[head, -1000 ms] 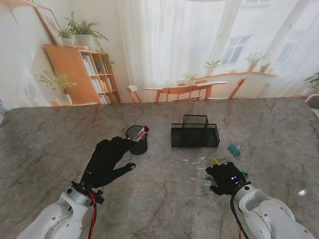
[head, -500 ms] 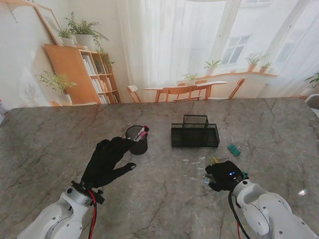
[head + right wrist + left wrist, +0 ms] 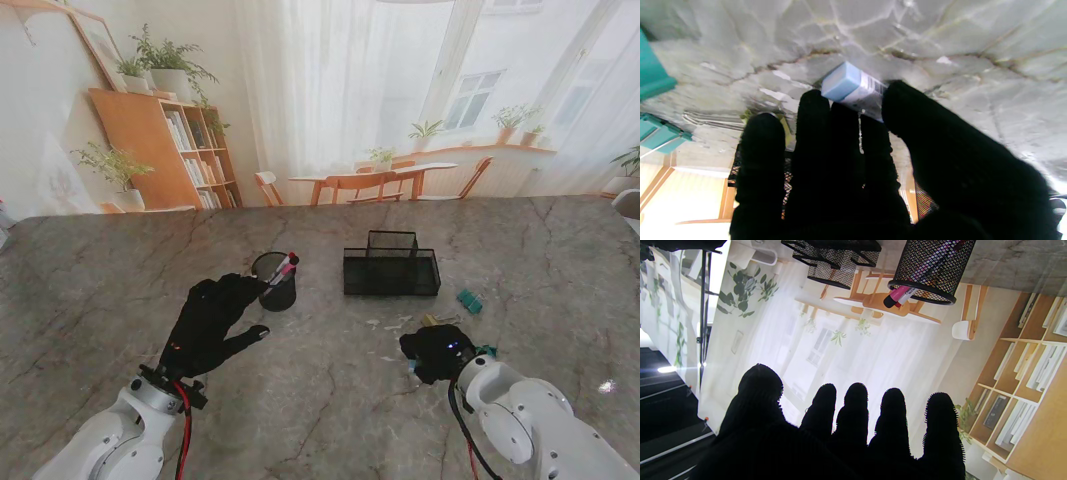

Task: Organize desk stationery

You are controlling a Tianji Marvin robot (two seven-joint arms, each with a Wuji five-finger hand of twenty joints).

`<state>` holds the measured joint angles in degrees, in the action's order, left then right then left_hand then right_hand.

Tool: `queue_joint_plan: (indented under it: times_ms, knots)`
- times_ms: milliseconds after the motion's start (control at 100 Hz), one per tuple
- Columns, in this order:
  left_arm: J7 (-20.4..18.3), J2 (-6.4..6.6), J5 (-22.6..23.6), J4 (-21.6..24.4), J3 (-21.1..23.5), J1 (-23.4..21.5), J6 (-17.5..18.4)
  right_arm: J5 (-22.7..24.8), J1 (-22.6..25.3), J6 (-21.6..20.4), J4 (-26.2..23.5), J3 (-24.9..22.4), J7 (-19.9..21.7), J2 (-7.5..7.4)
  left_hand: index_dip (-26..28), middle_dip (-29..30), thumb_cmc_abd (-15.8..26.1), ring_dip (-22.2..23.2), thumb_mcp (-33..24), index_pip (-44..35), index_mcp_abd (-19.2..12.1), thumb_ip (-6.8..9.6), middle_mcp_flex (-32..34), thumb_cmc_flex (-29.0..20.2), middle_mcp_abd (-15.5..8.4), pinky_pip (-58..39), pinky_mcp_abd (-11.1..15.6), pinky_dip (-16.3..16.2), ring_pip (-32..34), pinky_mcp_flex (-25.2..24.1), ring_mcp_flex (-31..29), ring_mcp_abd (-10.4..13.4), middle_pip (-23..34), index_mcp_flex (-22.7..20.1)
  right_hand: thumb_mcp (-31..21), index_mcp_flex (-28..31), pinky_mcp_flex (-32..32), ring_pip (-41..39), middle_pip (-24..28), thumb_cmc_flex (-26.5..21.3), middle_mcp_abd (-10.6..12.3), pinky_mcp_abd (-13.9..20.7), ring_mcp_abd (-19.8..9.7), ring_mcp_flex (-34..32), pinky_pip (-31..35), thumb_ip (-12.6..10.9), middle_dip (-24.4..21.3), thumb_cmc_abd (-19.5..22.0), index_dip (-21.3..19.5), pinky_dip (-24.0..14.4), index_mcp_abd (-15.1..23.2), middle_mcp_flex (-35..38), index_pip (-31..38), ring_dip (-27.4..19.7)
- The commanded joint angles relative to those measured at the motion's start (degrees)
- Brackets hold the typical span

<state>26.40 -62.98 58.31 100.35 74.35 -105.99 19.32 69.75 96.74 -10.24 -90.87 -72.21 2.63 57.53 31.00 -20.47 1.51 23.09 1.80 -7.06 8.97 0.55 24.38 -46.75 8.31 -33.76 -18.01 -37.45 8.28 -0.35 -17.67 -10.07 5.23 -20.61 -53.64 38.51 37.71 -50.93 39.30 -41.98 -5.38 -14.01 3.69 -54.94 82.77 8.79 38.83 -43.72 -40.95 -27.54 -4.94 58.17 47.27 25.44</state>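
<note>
One small blue-and-white eraser (image 3: 853,90) is the thing we are working on: it sits pinched between the thumb and forefingers of our right hand (image 3: 437,352), low over the desk (image 3: 330,400) on the near right. We judge the pinch is taken across its short sides so the block can be lifted clear and carried to a container. The wrist view does not show whether it has left the marble yet.

Just beside that hand lie teal binder clips (image 3: 660,140), and another teal clip (image 3: 469,300) rests a little farther off to the right, all loose and unsorted.

Farther from us, near the middle of the desk, stands the black mesh organiser tray (image 3: 391,272); we see nothing inside its compartments. To its left stands the round mesh pen cup (image 3: 276,281), holding a pink marker (image 3: 897,295) that leans over the rim.

Our left hand (image 3: 213,320) hovers just near the cup with fingers spread, holding nothing, we judge it is waiting clear of the route.
</note>
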Motion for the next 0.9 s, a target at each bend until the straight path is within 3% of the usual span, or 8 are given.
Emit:
queue_joint_plan:
  times_ms: [0,130,310,890]
  knots:
    - [0.3,-0.23,0.0,0.1,-0.1,-0.4,-0.1,0.6,1.1,-0.8,2.7,1.0,1.2,-0.07,0.3,-1.3,3.4,0.6,0.8,0.1,-0.9,-3.68,0.5,-1.1,-1.0,-0.7,-0.5,-1.8,0.4,-0.4,-0.9,1.0,0.0,-0.9,2.3,2.7,2.9,-1.9,3.4,-4.6,4.1,1.1,-1.7,-2.7,2.6,2.7,-0.2,-3.5,3.4,1.3,8.9,4.2,6.6,-1.5]
    - [0.4,-0.21,0.2,0.1,0.0,-0.4,0.0,0.2,1.2,-0.5,3.0,1.1,0.8,0.01,0.3,-1.4,3.6,0.7,0.8,0.1,-0.8,-3.7,0.5,-1.3,-1.0,-0.9,-0.5,-1.8,0.5,-0.4,-0.9,1.1,0.0,-1.0,1.8,6.0,8.4,-1.4,3.0,-5.0,4.6,2.9,-2.1,-6.1,1.7,3.2,-2.3,-4.3,6.8,4.1,12.5,6.8,10.5,-3.2]
    - [0.3,-0.23,0.0,0.0,0.0,-0.4,0.0,-2.0,0.2,-0.3,3.9,2.3,-0.5,0.31,0.4,-1.5,3.8,0.8,0.8,0.0,-0.7,-3.73,0.5,-1.5,-0.9,-1.0,-0.6,-1.8,0.5,-0.5,-1.0,1.1,0.0,-1.2,0.7,8.2,15.4,0.1,2.4,-5.4,4.3,5.5,-1.9,-9.7,-0.6,3.5,-2.9,-5.6,11.5,10.0,14.1,8.0,12.5,-3.7]
    - [-0.2,-0.13,0.1,-0.3,-0.3,0.1,0.0,-9.2,-11.0,-0.6,8.5,11.3,-1.1,1.14,0.5,-1.7,4.3,1.3,0.9,0.0,-0.6,-3.77,0.6,-1.8,-1.0,-1.2,-0.4,-1.8,0.7,-0.6,-1.4,1.0,0.1,-1.3,2.2,5.3,15.1,1.7,3.6,-5.9,5.3,7.4,-2.7,-7.9,-3.9,3.1,-1.8,-2.5,11.1,14.2,15.1,5.0,14.2,-2.0]
